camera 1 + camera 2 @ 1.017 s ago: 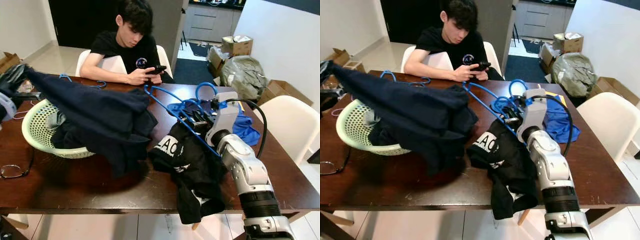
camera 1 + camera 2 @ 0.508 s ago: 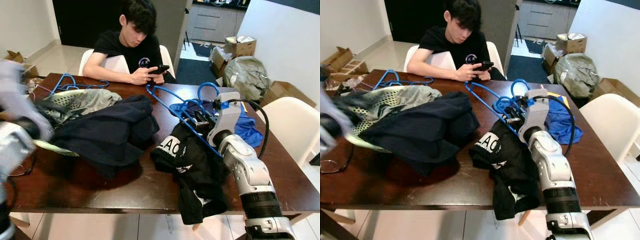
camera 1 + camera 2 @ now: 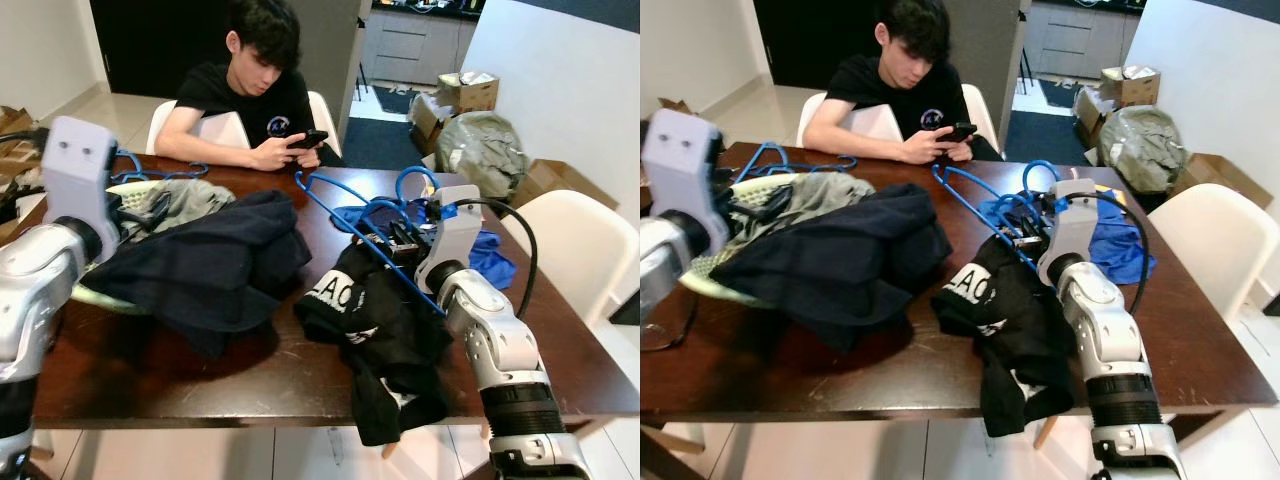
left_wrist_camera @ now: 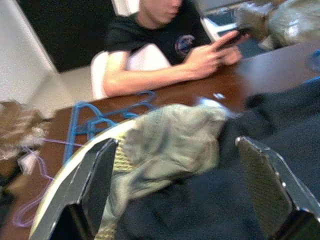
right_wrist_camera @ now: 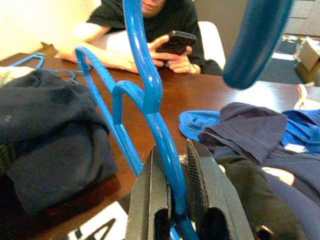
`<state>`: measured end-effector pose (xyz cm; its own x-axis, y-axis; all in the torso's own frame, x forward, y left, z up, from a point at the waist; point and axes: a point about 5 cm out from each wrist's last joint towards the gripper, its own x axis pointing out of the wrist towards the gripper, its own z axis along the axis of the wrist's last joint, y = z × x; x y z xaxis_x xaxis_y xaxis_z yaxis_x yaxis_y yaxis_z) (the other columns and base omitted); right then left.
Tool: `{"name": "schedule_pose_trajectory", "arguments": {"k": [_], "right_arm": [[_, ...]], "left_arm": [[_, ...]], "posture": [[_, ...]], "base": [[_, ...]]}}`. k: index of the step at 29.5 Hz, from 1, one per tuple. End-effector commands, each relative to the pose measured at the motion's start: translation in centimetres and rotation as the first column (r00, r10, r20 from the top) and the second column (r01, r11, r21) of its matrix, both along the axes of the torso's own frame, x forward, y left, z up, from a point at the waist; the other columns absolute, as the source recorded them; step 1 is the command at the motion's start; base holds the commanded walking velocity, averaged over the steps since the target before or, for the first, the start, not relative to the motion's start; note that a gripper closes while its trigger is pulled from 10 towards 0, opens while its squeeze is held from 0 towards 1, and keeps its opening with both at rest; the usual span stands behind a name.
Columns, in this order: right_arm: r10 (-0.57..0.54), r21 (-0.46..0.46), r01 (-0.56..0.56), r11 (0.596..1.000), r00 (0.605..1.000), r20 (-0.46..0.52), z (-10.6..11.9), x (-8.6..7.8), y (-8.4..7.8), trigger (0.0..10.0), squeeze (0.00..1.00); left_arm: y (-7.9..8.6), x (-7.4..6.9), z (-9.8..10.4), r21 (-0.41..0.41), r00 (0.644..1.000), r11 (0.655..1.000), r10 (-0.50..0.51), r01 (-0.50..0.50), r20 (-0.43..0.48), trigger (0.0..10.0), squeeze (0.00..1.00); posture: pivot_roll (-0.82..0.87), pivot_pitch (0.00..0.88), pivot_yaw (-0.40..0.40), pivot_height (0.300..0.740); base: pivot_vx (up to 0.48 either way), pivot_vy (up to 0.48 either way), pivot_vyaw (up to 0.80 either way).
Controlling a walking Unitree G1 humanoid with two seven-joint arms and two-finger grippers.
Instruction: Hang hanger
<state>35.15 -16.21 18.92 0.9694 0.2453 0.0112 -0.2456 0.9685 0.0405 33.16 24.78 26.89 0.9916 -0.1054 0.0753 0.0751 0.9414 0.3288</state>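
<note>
A blue hanger (image 3: pixel 345 215) rises slanting from my right gripper (image 5: pixel 175 150), which is shut on its neck. Its hook (image 3: pixel 303 180) points up. A black T-shirt with white letters (image 3: pixel 375 330) drapes below that gripper (image 3: pixel 398 240) and over the table's front edge. My left gripper (image 4: pixel 175 145) stands open with nothing between its fingers. It hovers over a grey-green garment (image 4: pixel 170 135) and a dark navy garment (image 3: pixel 215 265) heaped on a pale green basket (image 4: pixel 65 180). The left arm (image 3: pixel 70 200) is at the table's left end.
A person (image 3: pixel 255 90) sits across the brown table (image 3: pixel 230 370) holding a phone. More blue hangers (image 3: pixel 150 170) lie at the far left. Blue cloth (image 3: pixel 490 265) lies behind my right arm. A white chair (image 3: pixel 585 250) stands right; boxes and a bag (image 3: pixel 485 150) lie beyond.
My left gripper let go of the navy garment it held up; the garment now lies over the basket. The left arm swung down and back above the basket. The right arm stayed put.
</note>
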Motion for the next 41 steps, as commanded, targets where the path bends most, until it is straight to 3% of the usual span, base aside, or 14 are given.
{"name": "schedule_pose_trajectory", "arguments": {"k": [1,5,8,10,13,15,17,20,27,34,35,36,37,41], "right_arm": [[-0.014,-0.009,0.014,1.000,1.000,0.004,0.1,0.0,-0.5,10.0,0.00],[-0.017,-0.012,0.017,1.000,1.000,0.005,0.2,-0.1,-0.7,10.0,0.00],[-0.030,-0.026,0.030,0.999,1.000,-0.002,0.2,-0.7,-1.3,10.0,0.00],[-0.030,-0.026,0.030,0.999,1.000,-0.002,0.2,-0.7,-1.3,10.0,0.00],[-0.043,-0.041,0.043,0.998,0.999,-0.011,0.1,-1.5,-1.8,10.0,0.00],[-0.043,-0.041,0.043,0.998,0.999,-0.011,0.1,-1.5,-1.8,10.0,0.00],[-0.053,-0.053,0.052,0.997,0.998,-0.025,-0.1,-2.2,-2.2,10.0,0.00],[-0.053,-0.053,0.052,0.997,0.998,-0.025,-0.1,-2.2,-2.2,10.0,0.00],[-0.061,-0.060,0.059,0.996,0.997,-0.039,-0.3,-3.0,-2.4,10.0,0.00],[-0.073,-0.065,0.070,0.995,0.996,-0.048,-0.3,-3.3,-2.7,10.0,0.00],[-0.077,-0.065,0.074,0.995,0.996,-0.048,-0.3,-3.3,-2.7,10.0,0.00],[-0.077,-0.065,0.074,0.995,0.996,-0.048,-0.3,-3.3,-2.7,10.0,0.00],[-0.080,-0.064,0.076,0.995,0.996,-0.047,-0.3,-3.3,-2.7,10.0,0.00],[-0.082,-0.063,0.079,0.995,0.995,-0.048,-0.3,-3.4,-2.7,10.0,0.00]], "left_arm": [[0.3,0.9,-0.3,0.094,1.000,0.995,0.011,-0.012,0.003,10.0,0.00],[0.2,1.9,-0.6,0.148,1.000,0.989,-0.012,0.010,0.012,10.0,0.00],[-3.0,3.1,-0.4,0.162,0.970,0.957,-0.244,0.241,-0.007,10.0,0.00],[-3.0,3.1,-0.4,0.162,0.970,0.957,-0.244,0.241,-0.007,10.0,0.00],[-6.0,2.8,0.0,0.132,0.873,0.863,-0.488,0.487,-0.030,10.0,0.00],[-6.0,2.8,0.0,0.132,0.873,0.863,-0.488,0.487,-0.030,10.0,0.00],[-7.2,2.0,-0.5,0.118,0.746,0.737,-0.658,0.666,-0.101,10.0,0.00],[-7.2,2.0,-0.5,0.118,0.746,0.737,-0.658,0.666,-0.101,10.0,0.00],[-6.3,1.8,-3.0,0.125,0.656,0.649,-0.708,0.751,-0.262,10.0,0.00],[-5.2,2.2,-5.1,0.170,0.635,0.628,-0.658,0.759,-0.405,7.9,0.00],[-4.8,2.4,-5.5,0.198,0.640,0.627,-0.630,0.753,-0.439,4.6,0.00],[-4.8,2.4,-5.5,0.198,0.640,0.627,-0.630,0.753,-0.439,4.6,0.00],[-4.4,2.6,-5.7,0.228,0.662,0.641,-0.596,0.733,-0.455,0.0,0.00],[-4.1,2.8,-5.8,0.255,0.678,0.647,-0.569,0.718,-0.466,0.0,0.00]], "posture": [[0.09,0.001,-0.104,0.740],[0.07,0.019,-0.097,0.740],[0.03,0.054,-0.085,0.740],[0.03,0.054,-0.085,0.740],[0.00,0.090,-0.074,0.740],[0.00,0.090,-0.074,0.740],[0.00,0.124,-0.062,0.740],[0.00,0.124,-0.062,0.740],[-0.01,0.154,-0.052,0.740],[-0.02,0.161,-0.046,0.740],[-0.02,0.159,-0.042,0.740],[-0.02,0.159,-0.042,0.740],[-0.02,0.158,-0.040,0.740],[-0.01,0.152,-0.038,0.740]], "base": [[0.000,0.000,0.00],[0.000,0.000,0.00],[0.000,0.000,0.00],[0.000,0.000,0.00],[0.000,0.000,0.00],[0.000,0.000,0.00],[0.000,0.000,0.00],[0.000,0.000,0.00],[0.000,0.000,0.00],[0.000,0.000,0.00],[0.000,0.000,0.00],[0.000,0.000,0.00],[0.000,0.000,0.00],[0.000,0.000,0.00]]}}
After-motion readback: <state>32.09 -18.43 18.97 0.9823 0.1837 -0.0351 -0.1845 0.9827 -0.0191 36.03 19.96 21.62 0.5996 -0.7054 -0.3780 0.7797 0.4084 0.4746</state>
